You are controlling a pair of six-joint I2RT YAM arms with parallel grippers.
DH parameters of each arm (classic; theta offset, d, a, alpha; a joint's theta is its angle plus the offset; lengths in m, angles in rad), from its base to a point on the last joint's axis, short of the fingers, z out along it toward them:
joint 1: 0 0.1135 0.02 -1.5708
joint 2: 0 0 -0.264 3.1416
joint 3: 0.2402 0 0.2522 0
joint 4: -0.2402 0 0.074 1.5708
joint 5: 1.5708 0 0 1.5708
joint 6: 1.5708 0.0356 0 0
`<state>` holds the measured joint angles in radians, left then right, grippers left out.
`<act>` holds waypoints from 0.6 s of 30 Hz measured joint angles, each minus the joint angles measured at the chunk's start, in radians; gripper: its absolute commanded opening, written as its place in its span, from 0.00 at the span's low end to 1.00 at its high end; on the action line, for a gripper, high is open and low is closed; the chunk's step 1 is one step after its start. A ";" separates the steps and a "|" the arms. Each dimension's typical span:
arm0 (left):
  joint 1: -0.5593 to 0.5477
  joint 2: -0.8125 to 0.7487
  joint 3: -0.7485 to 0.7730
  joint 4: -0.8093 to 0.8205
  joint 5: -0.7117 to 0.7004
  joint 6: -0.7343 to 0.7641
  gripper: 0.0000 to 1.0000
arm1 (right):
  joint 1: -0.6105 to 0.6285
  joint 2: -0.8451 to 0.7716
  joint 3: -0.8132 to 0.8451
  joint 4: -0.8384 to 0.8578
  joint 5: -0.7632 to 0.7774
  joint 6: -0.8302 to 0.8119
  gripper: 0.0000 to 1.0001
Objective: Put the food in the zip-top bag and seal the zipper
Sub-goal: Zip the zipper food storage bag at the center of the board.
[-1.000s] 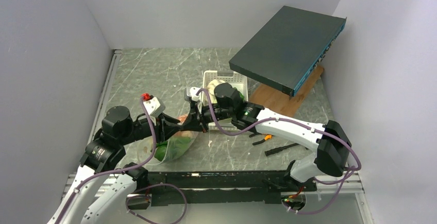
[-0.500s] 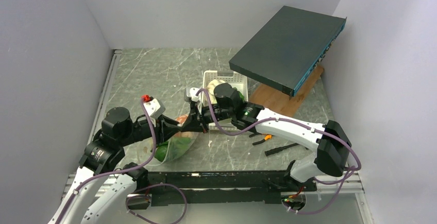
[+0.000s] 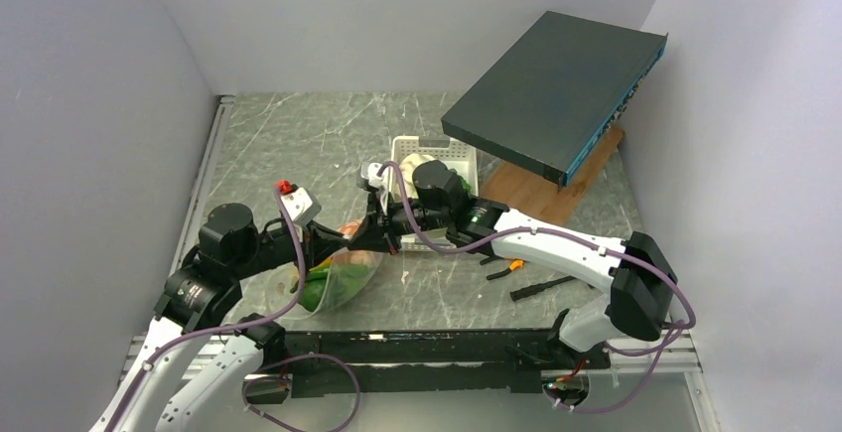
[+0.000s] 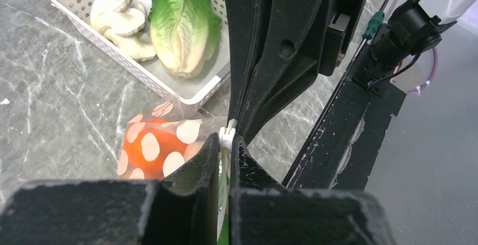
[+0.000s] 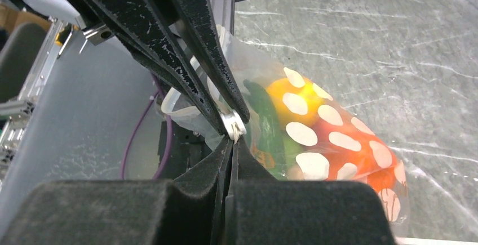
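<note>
Bench (image 3: pixel 298 144) of grey marbled surface carries everything you see. Your zip-top bag (image 3: pixel 343 275) sits at its near left part with the mouth held up, and it holds an orange (image 4: pixel 162 139), a lemon (image 5: pixel 284 96) and green pieces. Just behind it stands the white basket (image 4: pixel 141 70), with the lettuce (image 4: pixel 180 28) and mushroom (image 4: pixel 121 22) inside. Your left fingers (image 4: pixel 226 145) and right fingers (image 5: pixel 231 143) meet tip to tip, both pinched tight on the zipper (image 5: pixel 233 125) at the bag's mouth.
</note>
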<state>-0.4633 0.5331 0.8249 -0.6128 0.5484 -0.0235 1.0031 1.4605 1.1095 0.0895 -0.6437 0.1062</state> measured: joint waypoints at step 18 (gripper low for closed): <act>0.000 -0.007 0.004 -0.037 -0.026 0.036 0.00 | 0.009 -0.070 -0.159 0.238 0.208 0.231 0.00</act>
<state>-0.4633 0.5259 0.8291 -0.6495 0.5220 0.0128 1.0122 1.3903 0.9508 0.3271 -0.4355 0.3370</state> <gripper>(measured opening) 0.099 0.007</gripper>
